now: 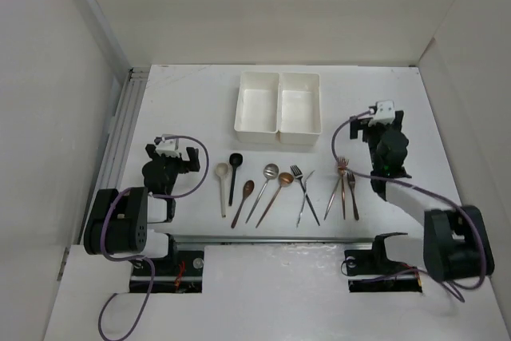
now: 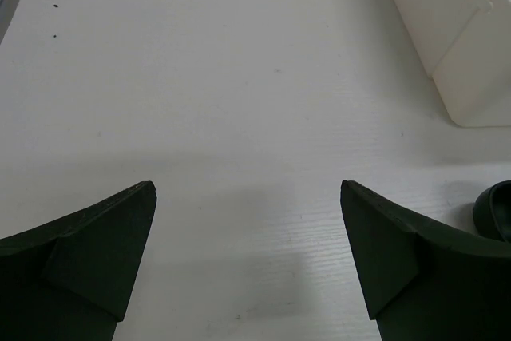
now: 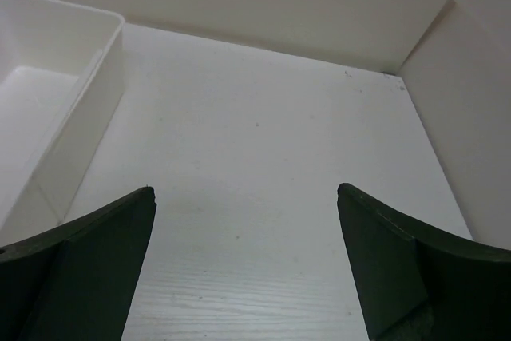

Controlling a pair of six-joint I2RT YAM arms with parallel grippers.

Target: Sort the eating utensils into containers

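Note:
Several utensils lie in a row near the table's front: a white spoon (image 1: 223,185), black spoon (image 1: 234,173), brown spoon (image 1: 244,200), silver spoon (image 1: 264,188), copper spoon (image 1: 276,193), two crossed forks (image 1: 303,192) and copper-toned forks (image 1: 345,189). Two white bins, left (image 1: 256,105) and right (image 1: 299,106), stand side by side at the back. My left gripper (image 1: 169,149) is open and empty, left of the white spoon (image 2: 247,189). My right gripper (image 1: 382,113) is open and empty, right of the bins (image 3: 243,193). The right bin also shows at the right wrist view's left edge (image 3: 84,121).
White walls enclose the table on three sides. A metal rail (image 1: 120,129) runs along the left edge. The bins' corner shows in the left wrist view (image 2: 459,33), with the black spoon's bowl (image 2: 495,209) at the right edge.

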